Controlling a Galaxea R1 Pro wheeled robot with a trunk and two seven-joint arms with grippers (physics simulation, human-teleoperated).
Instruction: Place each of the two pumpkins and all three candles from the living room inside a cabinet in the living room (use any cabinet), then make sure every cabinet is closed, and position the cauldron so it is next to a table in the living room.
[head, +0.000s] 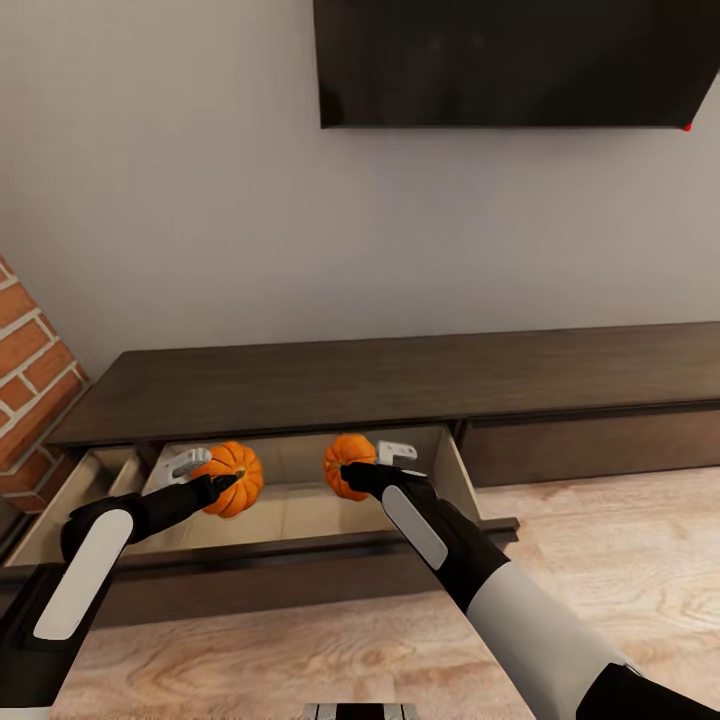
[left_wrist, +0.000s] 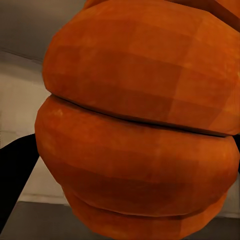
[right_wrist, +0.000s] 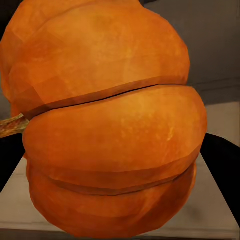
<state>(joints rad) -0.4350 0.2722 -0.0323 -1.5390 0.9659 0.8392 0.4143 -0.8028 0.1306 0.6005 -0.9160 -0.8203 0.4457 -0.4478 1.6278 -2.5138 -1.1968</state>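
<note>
From the head camera I see my left hand (head: 215, 483) gripping one pumpkin (head: 233, 476) and my right hand (head: 352, 470) gripping the other pumpkin (head: 349, 462), both held over the open drawer (head: 290, 512) of the dark-brown cabinet (head: 400, 385). Each hand's fingers are closed against its pumpkin's sides, and a pale bracket-like part shows beside each fruit. That same view gives me the surroundings the wrist cameras lack: the wall TV (head: 515, 62) above, a strip of red-brick fireplace (head: 30, 375) at the left edge, and the wood-plank floor (head: 600, 540) in front of the unit. My left wrist camera is pressed so close that I get little beyond orange ribs of the left pumpkin (left_wrist: 140, 125), with a dark finger (left_wrist: 15, 175) at one edge and pale drawer interior behind. My right wrist camera is similar, but it adds the right pumpkin's (right_wrist: 110, 130) short brownish stem poking out at one side, dark finger (right_wrist: 222, 165) at the rim, and beige drawer floor beneath. The drawer's pale beige interior looks otherwise bare where I can see it; my arms cover part of its floor. Whether either pumpkin touches the drawer bottom I cannot tell. The cabinet's next drawer front, to the right, sits shut.
</note>
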